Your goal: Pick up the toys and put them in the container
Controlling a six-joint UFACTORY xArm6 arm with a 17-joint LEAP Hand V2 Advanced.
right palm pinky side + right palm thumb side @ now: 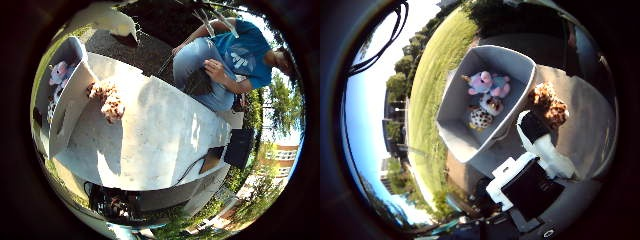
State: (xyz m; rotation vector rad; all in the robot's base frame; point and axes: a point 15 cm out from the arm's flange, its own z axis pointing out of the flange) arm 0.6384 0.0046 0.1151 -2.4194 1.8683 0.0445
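reaching for the brown spotted toy on the table beside the bin, the hand, fingers straight and empty, should lower before curling round it.

Two toys in container, one outside.

Fuzzy plush on the spotted brown toy, sitting on a matt, slightly mottled white table. At its nine o'clock, the grey container looks smooth matt plastic, holding a soft pink plush and a spotted plush. Hand: hard white and black plastic.
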